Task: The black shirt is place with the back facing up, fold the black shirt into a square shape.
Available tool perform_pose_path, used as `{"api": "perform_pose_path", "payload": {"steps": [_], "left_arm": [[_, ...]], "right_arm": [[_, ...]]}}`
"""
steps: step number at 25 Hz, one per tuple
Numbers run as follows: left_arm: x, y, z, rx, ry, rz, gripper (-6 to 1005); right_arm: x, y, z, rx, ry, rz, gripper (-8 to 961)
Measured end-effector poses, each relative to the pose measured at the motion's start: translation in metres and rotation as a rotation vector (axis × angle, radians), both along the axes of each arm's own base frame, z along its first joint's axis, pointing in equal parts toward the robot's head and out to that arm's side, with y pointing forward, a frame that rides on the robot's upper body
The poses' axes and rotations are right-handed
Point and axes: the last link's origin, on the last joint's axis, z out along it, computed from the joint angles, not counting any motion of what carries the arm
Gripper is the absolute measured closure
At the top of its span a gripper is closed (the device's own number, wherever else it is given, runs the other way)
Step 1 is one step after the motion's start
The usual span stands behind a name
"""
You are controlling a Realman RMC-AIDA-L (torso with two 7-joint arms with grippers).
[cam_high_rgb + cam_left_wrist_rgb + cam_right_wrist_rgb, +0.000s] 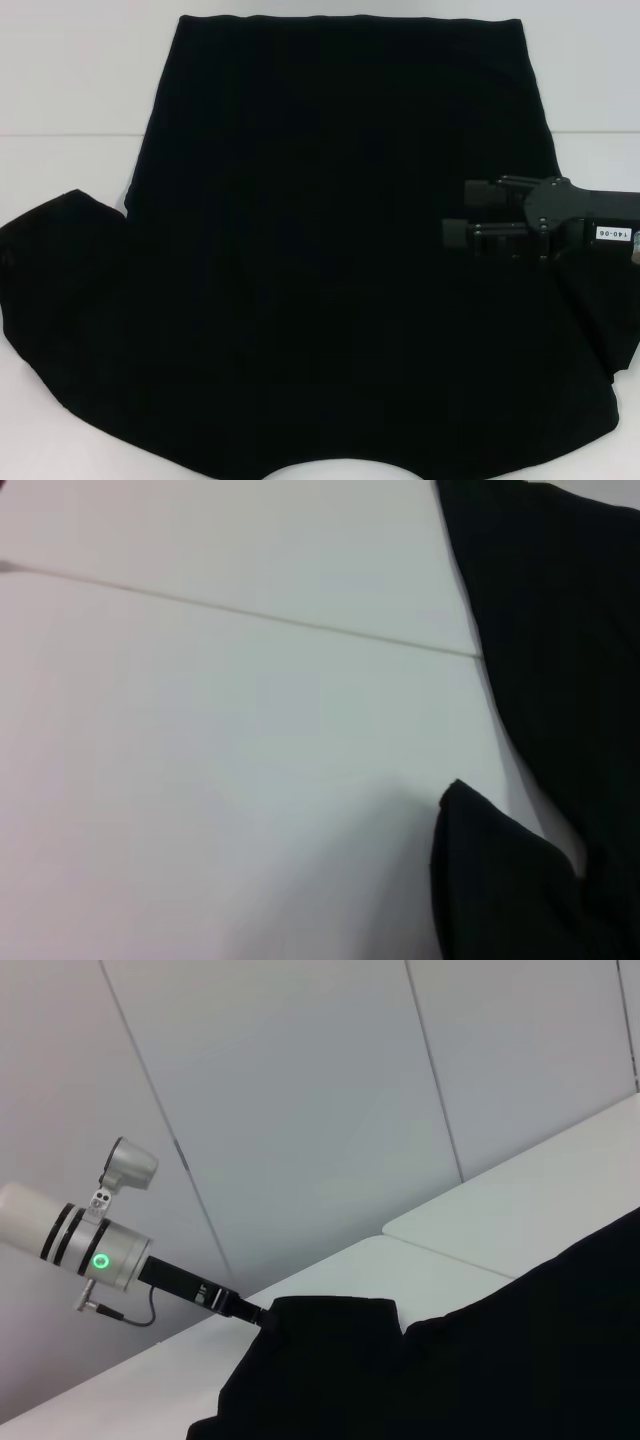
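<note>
The black shirt [320, 270] lies spread flat across the white table [70, 100], neckline [320, 468] toward me and one short sleeve [50, 240] out to the left. My right gripper [466, 211] hovers over the shirt's right part, pointing left, with its fingers apart and nothing visible between them. In the right wrist view the left arm [90, 1250] reaches to the far sleeve [330, 1325], and its left gripper [258, 1312] meets the sleeve's edge, fingers lost against the black cloth. The left wrist view shows the sleeve [500, 890] and the shirt's side edge [540, 630].
A seam line [60, 134] crosses the white table behind the shirt's middle. Bare table shows left of the shirt [200, 780] and at the far corners. Panelled grey walls [300, 1110] stand beyond the table.
</note>
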Motion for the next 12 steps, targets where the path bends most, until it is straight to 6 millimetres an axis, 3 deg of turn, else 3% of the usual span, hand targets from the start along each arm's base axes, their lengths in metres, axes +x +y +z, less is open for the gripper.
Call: {"api": "perform_pose_path", "payload": {"steps": [12], "left_arm": [[0.0023, 0.0068, 0.0064, 0.024, 0.024, -0.010, 906]], "right_arm": [[0.0010, -0.0015, -0.0010, -0.004, 0.003, -0.003, 29]]}}
